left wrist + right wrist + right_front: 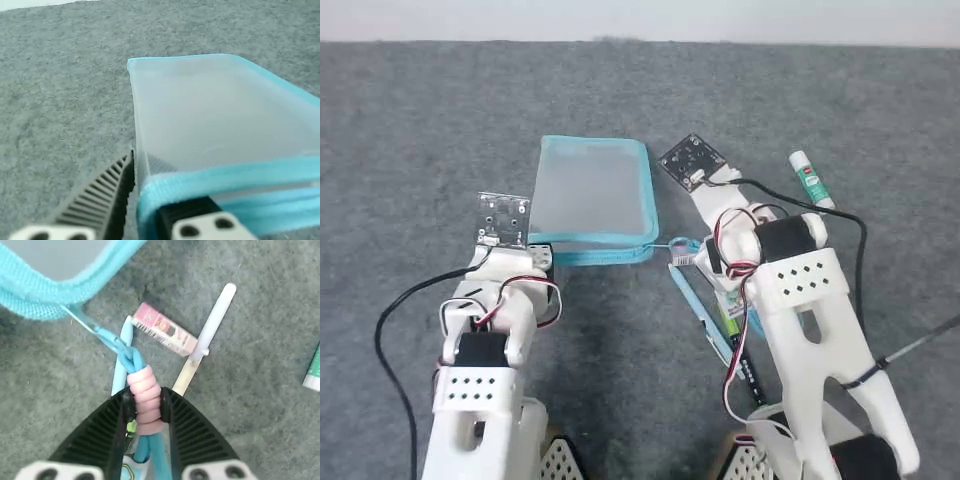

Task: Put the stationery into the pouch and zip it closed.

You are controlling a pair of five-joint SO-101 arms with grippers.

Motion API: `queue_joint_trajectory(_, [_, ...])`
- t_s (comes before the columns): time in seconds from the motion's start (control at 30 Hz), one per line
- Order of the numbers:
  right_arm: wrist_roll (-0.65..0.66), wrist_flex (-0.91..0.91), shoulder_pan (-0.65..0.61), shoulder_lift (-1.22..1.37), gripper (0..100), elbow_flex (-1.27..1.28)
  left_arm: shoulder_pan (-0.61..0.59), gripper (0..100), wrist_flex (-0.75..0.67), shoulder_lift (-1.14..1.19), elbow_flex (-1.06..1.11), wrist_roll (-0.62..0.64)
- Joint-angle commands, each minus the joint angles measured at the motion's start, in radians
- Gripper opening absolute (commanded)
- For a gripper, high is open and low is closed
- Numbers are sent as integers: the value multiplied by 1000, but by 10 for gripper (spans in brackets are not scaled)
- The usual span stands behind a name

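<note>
Left end effector [150, 195] clamped the pouch [592, 195] at its near corner. Right end effector [145, 402] pinched the pink zipper pull [145, 390]. The eraser [164, 335], pen [210, 335] and glue stick [810, 178] lay beside the pouch. Likely fault: drawing the zip now would seal it empty.

No wording can be made out, since the label on the pink eraser [162, 333] and the green band on the glue stick [810, 180] carry print too small to read.
</note>
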Motion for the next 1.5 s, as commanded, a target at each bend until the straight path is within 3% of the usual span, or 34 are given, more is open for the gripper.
queue_joint_trajectory(0.0, [8, 62, 31, -5, 102, -5, -48, 11, -28, 3, -54, 18])
queue_joint_trajectory(0.13, [6, 99, 31, -7, 227, -5, -48, 12, -28, 5, -53, 17])
queue_joint_trajectory(0.27, [15, 58, 170, 4, 226, -32, -48, 12, -26, 5, -44, 15])
queue_joint_trajectory(0.37, [72, -74, 291, 22, 228, -51, -46, 12, -26, 0, -39, 14])
queue_joint_trajectory(0.57, [175, -414, 372, 206, 227, -74, -48, 12, -26, 0, -36, 14])
queue_joint_trajectory(0.7, [224, -483, 427, 423, 228, -199, -48, 12, -26, 3, -31, 14])
queue_joint_trajectory(1.13, [249, -328, 498, 1184, 224, -936, -43, 12, -29, 0, -22, 14])
queue_joint_trajectory(1.37, [245, -182, 501, 1294, 7, -1076, -41, 12, -31, 0, -22, 14])
queue_joint_trajectory(1.47, [245, -110, 519, 1265, 8, -1076, -41, 12, -31, 0, -22, 15])
